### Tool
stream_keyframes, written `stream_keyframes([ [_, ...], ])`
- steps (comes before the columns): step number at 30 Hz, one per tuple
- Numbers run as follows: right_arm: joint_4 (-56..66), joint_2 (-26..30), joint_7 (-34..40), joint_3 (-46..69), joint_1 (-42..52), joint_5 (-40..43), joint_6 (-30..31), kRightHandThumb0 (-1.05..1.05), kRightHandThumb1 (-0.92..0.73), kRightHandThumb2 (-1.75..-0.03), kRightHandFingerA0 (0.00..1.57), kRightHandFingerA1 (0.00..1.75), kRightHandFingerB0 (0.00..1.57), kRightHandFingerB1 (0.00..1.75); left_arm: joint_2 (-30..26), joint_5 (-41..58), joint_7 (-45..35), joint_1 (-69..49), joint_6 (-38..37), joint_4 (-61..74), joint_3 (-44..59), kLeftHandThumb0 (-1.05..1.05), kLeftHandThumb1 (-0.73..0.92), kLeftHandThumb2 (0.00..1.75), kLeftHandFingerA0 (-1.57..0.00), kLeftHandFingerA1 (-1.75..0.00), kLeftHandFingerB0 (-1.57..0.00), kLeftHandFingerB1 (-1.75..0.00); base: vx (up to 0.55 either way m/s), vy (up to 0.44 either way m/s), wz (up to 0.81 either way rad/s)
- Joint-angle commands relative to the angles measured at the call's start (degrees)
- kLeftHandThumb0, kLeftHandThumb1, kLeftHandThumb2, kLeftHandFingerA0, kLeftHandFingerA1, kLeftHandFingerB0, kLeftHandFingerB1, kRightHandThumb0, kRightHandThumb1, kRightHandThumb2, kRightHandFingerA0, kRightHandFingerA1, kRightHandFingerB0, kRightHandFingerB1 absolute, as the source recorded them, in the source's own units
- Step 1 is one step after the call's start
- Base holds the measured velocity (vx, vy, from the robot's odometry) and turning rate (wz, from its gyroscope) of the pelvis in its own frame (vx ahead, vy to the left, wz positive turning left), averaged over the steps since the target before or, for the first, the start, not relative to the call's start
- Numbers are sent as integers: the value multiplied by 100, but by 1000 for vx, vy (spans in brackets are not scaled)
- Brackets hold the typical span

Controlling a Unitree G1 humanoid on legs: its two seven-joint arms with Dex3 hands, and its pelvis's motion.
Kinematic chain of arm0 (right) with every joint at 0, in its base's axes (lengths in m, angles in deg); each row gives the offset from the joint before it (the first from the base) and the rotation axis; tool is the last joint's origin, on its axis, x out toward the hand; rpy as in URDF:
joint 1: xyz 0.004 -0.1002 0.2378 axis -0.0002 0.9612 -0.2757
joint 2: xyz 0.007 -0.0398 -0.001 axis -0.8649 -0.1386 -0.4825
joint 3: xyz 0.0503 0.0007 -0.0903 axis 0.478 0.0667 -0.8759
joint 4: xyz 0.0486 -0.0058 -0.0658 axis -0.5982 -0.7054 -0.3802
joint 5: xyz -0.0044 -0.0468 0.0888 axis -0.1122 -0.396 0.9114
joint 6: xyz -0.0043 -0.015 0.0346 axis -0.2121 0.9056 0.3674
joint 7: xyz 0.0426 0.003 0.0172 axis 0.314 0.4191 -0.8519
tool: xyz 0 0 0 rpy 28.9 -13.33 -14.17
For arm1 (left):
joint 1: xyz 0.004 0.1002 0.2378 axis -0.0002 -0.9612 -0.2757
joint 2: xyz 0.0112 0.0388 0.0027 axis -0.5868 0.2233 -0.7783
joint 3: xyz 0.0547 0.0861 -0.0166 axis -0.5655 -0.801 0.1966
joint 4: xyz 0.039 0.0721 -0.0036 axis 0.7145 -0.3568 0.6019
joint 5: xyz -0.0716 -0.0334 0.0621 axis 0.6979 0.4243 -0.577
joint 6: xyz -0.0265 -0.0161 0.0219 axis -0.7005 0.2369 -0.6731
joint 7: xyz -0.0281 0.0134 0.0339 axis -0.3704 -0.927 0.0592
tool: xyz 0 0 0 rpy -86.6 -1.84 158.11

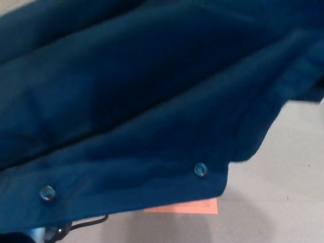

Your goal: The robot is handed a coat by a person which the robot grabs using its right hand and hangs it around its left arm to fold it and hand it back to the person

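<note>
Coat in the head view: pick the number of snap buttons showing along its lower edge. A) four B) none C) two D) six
C: one snap sits low left on the coat, a second snap nearer its lower right corner.

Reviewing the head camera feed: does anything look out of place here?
The dark blue coat fills nearly the whole view, blocking the camera. Grey floor and a sliver of an orange floor marking show below its hem. No tear shows.
</note>
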Motion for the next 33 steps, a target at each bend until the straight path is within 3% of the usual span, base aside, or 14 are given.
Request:
stream_keyframes([
  [1, -307, 654, -2014, -1444, 4416, 77, -964, -22, -88, -66, 127, 102, 112, 116, -619, 220, -73, 129, -118, -48, 272, -37, 48, 106, 0, -48, 0, -48, 0, 0, 0],
  [3, -474, 678, -2123, -2156, 4885, -303, -1743, -23, -90, -67, 127, 95, 112, 112, -629, 212, -101, 148, -119, -29, 264, -76, 82, 66, -17, -30, -10, -25, 0, 0, 0],
  [4, -535, 762, -2145, -2588, 5129, -523, -2171, -25, -90, -68, 126, 75, 113, 104, -638, 188, -114, 161, -117, -21, 248, -71, 65, 102, -11, -45, 0, -37, 0, 0, 0],
  [9, -669, 1254, -1735, -4034, 5614, -1235, -2842, -32, -88, -67, 113, 60, 107, 73, -599, 147, -126, 176, -149, 0, 221, -71, 66, 99, -8, -43, -3, -38, 0, 0, 0],
  [11, -990, 1717, -2103, -4655, 5556, -1481, -3335, -86, -69, -103, 0, 17, 0, 8, -575, 146, -146, 202, -185, 3, 221, -79, 69, 103, -14, -46, 0, -35, 0, 0, 0],
  [14, -1282, 2022, -2507, -5008, 5350, -1431, -3571, -96, -70, -99, 0, 7, 0, 0, -580, 94, -191, 239, -135, 18, 164, -76, 69, 104, -6, -43, -1, -32, 0, 0, 0],
  [15, -1269, 1990, -2453, -4951, 5311, -1308, -3446, -77, -77, -62, 0, 0, 0, 0, -577, 98, -194, 247, -124, 25, 165, -79, 69, 104, -11, -45, -2, -32, 0, 0, 0],
  [20, -1720, 1927, -2428, -4643, 5055, -1008, -3522, -82, -57, -84, 0, 0, 0, 0, -589, 92, -284, 325, -135, 39, 136, -75, 70, 105, -5, -44, 0, -33, 0, 0, 0],
  [21, -1906, 1979, -2507, -4563, 4929, -943, -3547, -82, -57, -84, 0, 0, 0, 0, -610, 103, -301, 289, -224, 38, 151, -36, 52, 108, 0, -48, 0, -48, 0, 0, 0],
  [23, -2007, 2040, -2547, -4514, 4864, -864, -3561, -81, -56, -82, 0, 0, 0, 0, -608, 104, -293, 313, -226, 38, 150, -76, 71, 98, -10, -42, -5, -36, 0, 0, 0],
  [26, -2268, 2157, -2669, -4342, 4769, -688, -3627, -78, -67, -76, 0, 0, 0, 0, -639, 76, -238, 333, -206, 46, 129, -73, 88, 66, -16, -30, -9, -27, 0, 0, 0],
  [27, -2388, 2115, -2697, -4207, 4785, -594, -3736, -75, -70, -77, 0, 0, 0, 0, -650, 77, -242, 353, -182, 44, 129, -78, 69, 103, -12, -46, 0, -33, 0, 0, 0],
  [30, -2760, 2018, -2701, -3945, 4735, -361, -3721, -84, -78, -64, 0, 0, 0, 0, -671, 81, -278, 371, -207, 43, 127, -77, 68, 103, -10, -45, -2, -34, 0, 0, 0],
  [33, -3120, 1834, -2661, -3472, 4630, 37, -3519, -100, -72, -104, 0, 7, 0, 0, -697, 45, -283, 426, -175, 50, 84, -75, 69, 104, -5, -43, -3, -34, 0, 0, 0],
])
